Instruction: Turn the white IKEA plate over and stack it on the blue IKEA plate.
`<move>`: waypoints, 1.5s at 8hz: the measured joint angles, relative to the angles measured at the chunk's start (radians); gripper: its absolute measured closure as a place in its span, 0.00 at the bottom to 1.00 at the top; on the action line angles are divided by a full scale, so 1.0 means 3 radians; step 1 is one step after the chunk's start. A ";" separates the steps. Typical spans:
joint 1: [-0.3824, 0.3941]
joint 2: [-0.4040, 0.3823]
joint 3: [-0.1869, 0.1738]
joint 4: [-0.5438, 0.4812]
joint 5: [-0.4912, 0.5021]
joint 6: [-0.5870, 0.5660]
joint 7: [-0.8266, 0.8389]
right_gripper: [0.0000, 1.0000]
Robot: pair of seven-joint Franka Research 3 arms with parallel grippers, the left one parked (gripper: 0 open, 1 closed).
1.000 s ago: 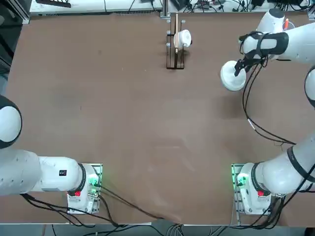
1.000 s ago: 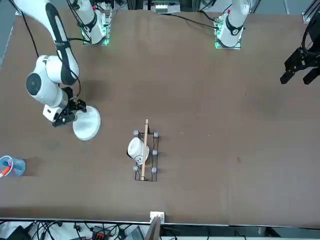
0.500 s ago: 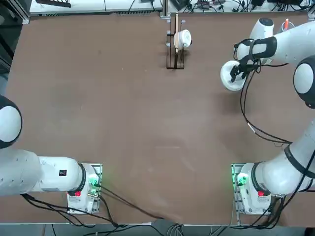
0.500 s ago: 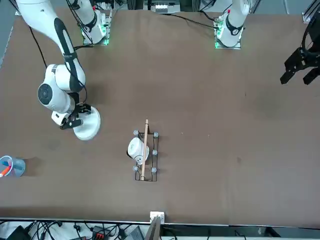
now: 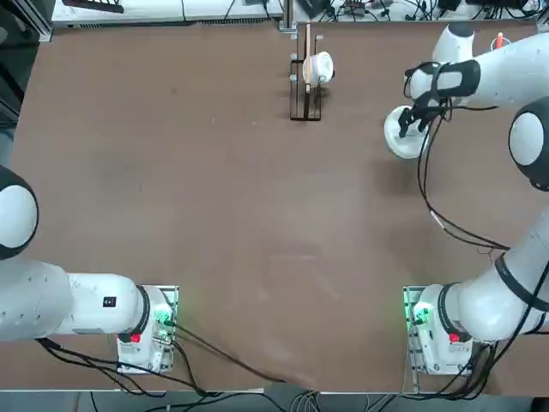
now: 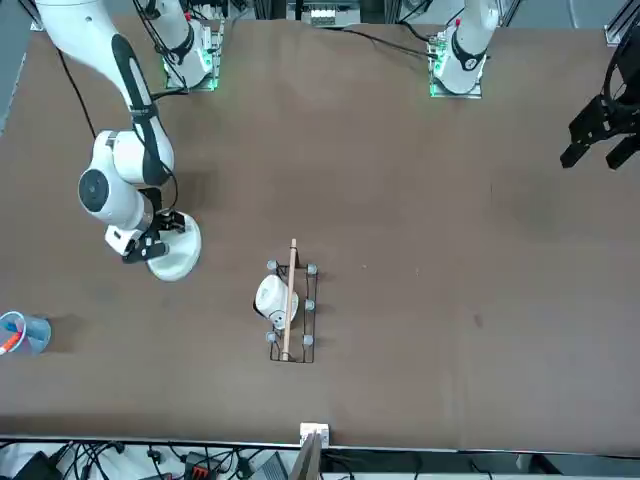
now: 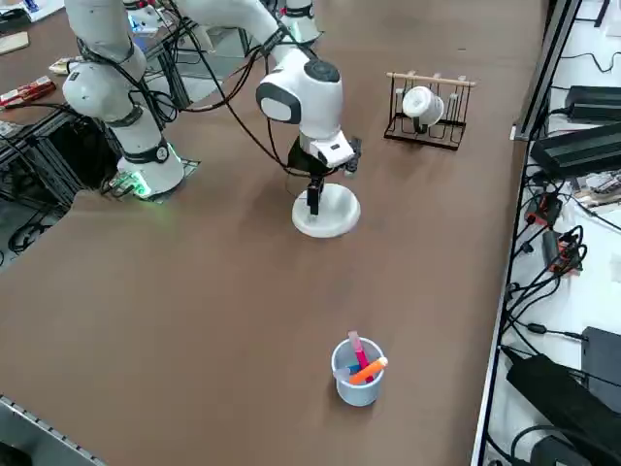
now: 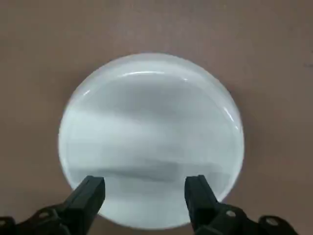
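Hidden and cut-off parts

The blue IKEA plate shows in no view. In the top view the right gripper (image 5: 407,125) covers part of the white IKEA plate (image 5: 397,140); which face is up, and any contact between fingers (image 8: 88,196) and rim, are unclear.

The white right arm (image 5: 489,73) is stretched forward from its base over the far right part of the table, with the wrist bent downward. The black two-finger right gripper (image 8: 145,188) is pointed straight down, low above the table surface. Its fingers (image 8: 89,195) are held apart, with nothing between them.
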 joint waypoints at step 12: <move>-0.0146 -0.0185 -0.0140 0.3105 0.0028 -0.3148 0.0602 0.00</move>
